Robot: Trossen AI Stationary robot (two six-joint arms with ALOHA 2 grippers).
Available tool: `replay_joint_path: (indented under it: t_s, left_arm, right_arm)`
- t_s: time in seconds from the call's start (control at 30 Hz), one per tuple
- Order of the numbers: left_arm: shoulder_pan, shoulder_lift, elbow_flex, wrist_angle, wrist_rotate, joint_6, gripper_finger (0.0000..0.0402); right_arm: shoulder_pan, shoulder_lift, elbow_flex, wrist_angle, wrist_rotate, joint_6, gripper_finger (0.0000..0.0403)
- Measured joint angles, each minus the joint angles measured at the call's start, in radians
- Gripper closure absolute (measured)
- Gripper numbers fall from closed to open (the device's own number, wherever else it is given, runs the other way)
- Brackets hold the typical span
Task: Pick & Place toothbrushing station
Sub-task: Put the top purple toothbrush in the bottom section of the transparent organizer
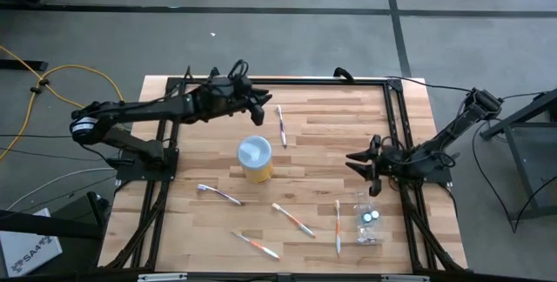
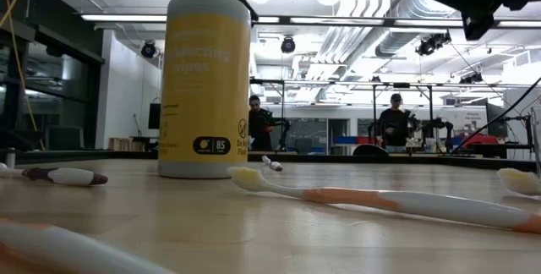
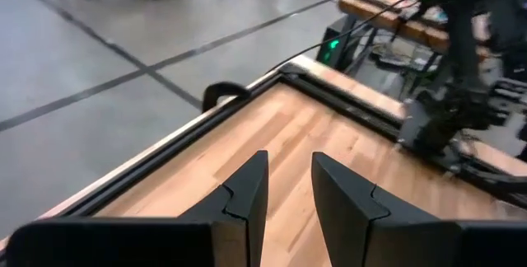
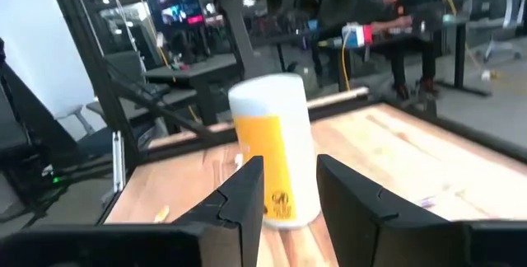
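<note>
Task looking barely begun: nothing gathered, both grippers carrying nothing.

Toothbrushes lying scattered flat on bench (image 1: pixel 409 125): one (image 1: pixel 281 125) toward far edge, four near front (image 1: pixel 292 218). Clear holder (image 1: pixel 369 218) with teal-capped bottles sitting front right. Yellow canister (image 1: pixel 255 160) standing mid-bench.

Left gripper (image 3: pixel 288 197) hovering near far edge, fingers apart. Right gripper (image 4: pixel 290 193) hovering right, fingers apart, facing canister.

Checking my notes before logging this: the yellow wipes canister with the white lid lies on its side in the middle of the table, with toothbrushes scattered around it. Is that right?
Not quite. The yellow wipes canister stands upright, not on its side; the low view shows it standing on its base. The rest holds: it has a white lid, sits mid-table, and toothbrushes lie scattered around it.
</note>
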Motion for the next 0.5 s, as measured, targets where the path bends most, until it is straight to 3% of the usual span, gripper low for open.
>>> replay_joint_path:
  t_s: [0.1,0.23,0.5]
  left_arm:
    - [0.04,-0.004,0.009,-0.039,0.028,-0.042,0.031]
    - [0.112,0.006,0.02,-0.14,0.185,-0.154,0.031]
    - [0.087,0.068,0.049,-0.159,0.161,-0.217,0.031]
  right_arm:
    - [0.0,0.0,0.0,-0.024,0.0,0.036,0.0298]
    - [-0.024,0.0,0.004,-0.017,-0.003,0.024,0.0298]
    - [-0.113,0.0,0.038,-0.032,-0.037,-0.025,0.0298]
